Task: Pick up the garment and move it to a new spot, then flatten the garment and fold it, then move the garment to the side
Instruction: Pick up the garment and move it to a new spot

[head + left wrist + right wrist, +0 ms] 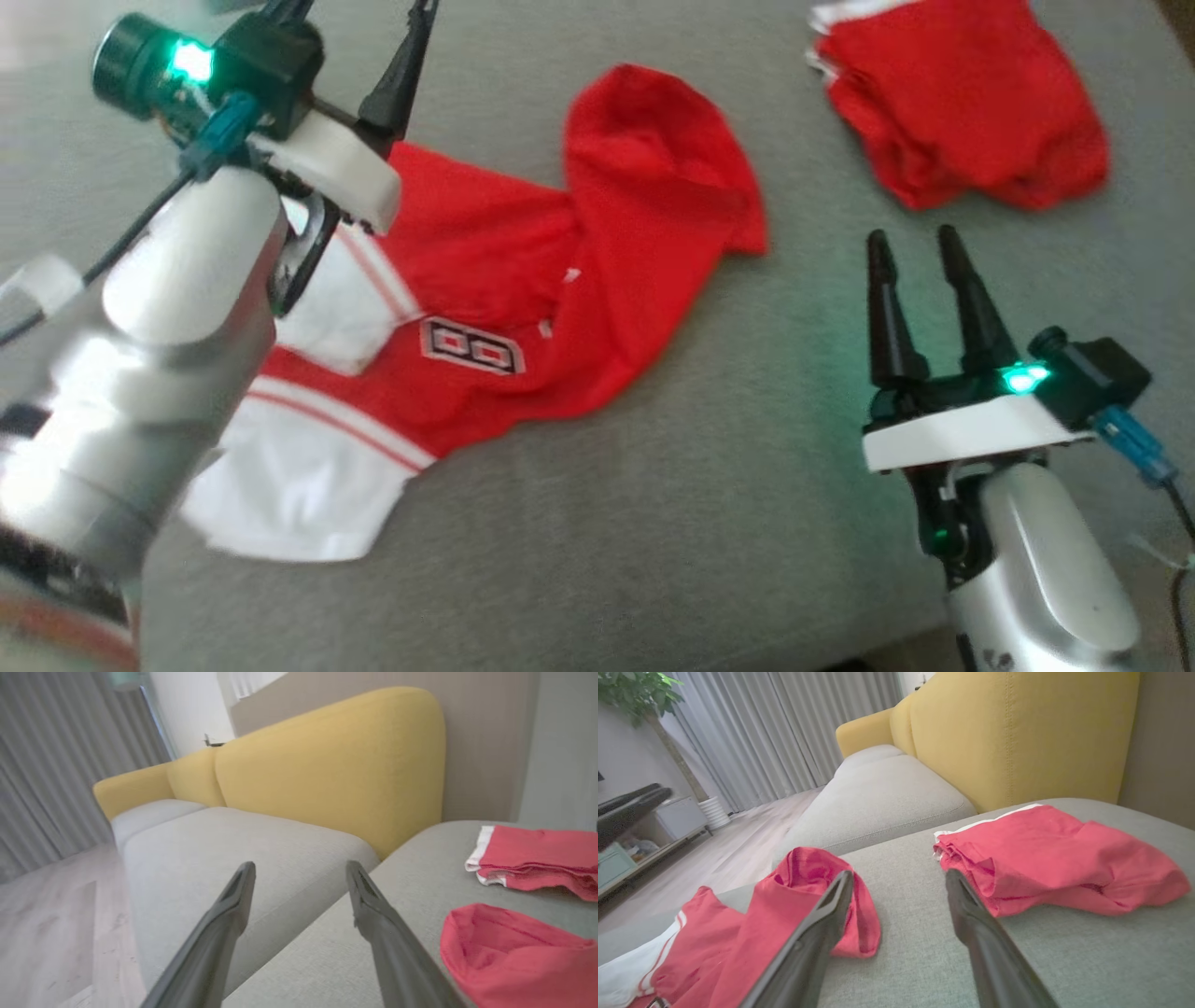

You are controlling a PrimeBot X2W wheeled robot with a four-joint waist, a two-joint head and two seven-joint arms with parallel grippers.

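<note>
L hand (300, 865) over jersey (485, 280) edge, R hand (912, 238) over bare cushion (653, 513), both open wide, empty.

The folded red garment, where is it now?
The folded red garment lies upper right in the head view, on the grey cushion, beyond the right end effector.

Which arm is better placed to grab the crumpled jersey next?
Left, likely: the left gripper hangs open above the jersey; the right gripper, also open, sits beside it over grey cushion.
</note>
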